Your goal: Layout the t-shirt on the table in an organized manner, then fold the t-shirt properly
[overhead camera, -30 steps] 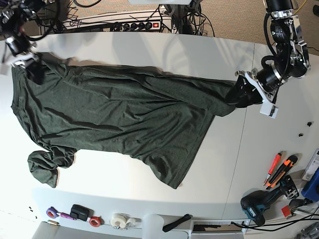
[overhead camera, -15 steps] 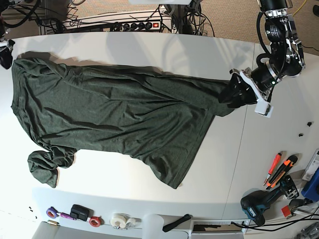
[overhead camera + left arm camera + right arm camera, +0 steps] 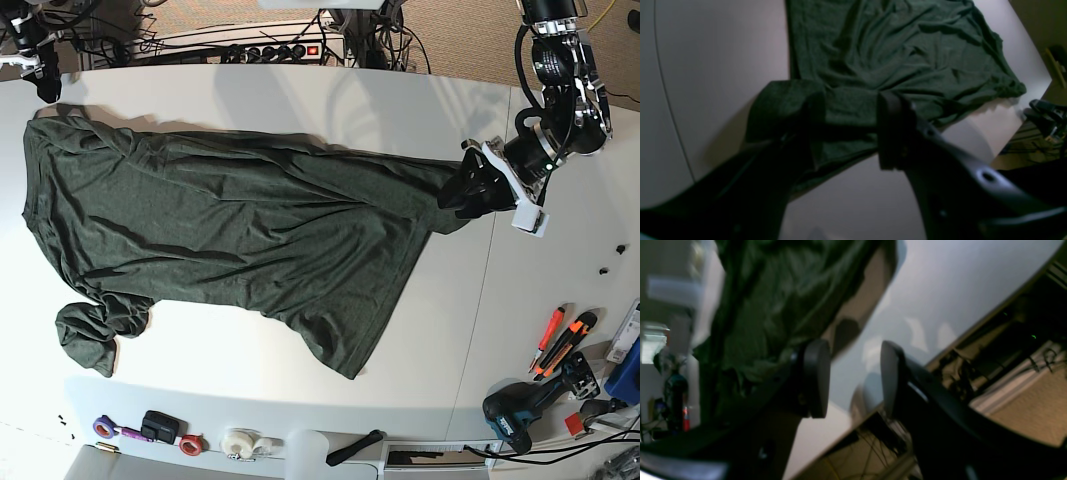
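The dark green t-shirt [image 3: 230,230] lies spread lengthwise across the white table [image 3: 400,110], with one sleeve bunched at the front left [image 3: 90,335]. My left gripper [image 3: 465,190] sits at the shirt's narrow right tip. In the left wrist view, the left gripper [image 3: 851,126] has its jaws apart, fabric [image 3: 900,50] lies flat under the gap, and a fold lies beneath one finger [image 3: 813,113]. My right gripper [image 3: 45,88] hovers off the shirt's far left corner. In the right wrist view the right gripper [image 3: 853,376] is open with nothing between its pads, and the shirt [image 3: 773,300] lies beside it.
Orange cutters [image 3: 560,340] and a cordless drill [image 3: 525,410] lie at the front right. Tape rolls [image 3: 240,442] and small items line the front edge. A power strip [image 3: 270,50] and cables run along the back. A seam [image 3: 480,300] crosses the table's right part.
My right gripper has left the shirt's far left corner, which now lies flat, and has moved away. My left gripper shifted slightly left at the right tip.
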You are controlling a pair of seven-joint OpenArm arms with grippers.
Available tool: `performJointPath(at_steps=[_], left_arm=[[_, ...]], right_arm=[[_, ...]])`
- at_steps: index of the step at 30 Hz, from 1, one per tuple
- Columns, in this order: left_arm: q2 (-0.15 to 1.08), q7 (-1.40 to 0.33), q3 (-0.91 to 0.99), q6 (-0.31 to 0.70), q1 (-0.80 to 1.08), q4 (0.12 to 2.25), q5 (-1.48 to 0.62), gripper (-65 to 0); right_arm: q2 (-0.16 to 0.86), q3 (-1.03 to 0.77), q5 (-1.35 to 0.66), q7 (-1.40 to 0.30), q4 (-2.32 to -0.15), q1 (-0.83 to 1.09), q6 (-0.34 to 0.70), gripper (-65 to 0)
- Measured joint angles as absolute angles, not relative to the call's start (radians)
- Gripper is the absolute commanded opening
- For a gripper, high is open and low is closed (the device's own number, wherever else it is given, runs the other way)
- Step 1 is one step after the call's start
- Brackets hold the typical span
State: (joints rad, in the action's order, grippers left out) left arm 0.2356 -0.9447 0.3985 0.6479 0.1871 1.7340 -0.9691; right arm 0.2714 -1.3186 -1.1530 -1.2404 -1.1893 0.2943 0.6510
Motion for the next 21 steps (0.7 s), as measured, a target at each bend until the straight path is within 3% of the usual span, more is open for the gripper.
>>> performJointPath(at_steps=[21], left_arm=[[0.236, -0.952, 0.398, 0.648, 0.187, 1.734, -0.970, -39.2]], right_arm=[[0.361, -1.317, -0.970, -1.188, -1.166, 0.191, 0.595, -39.7]])
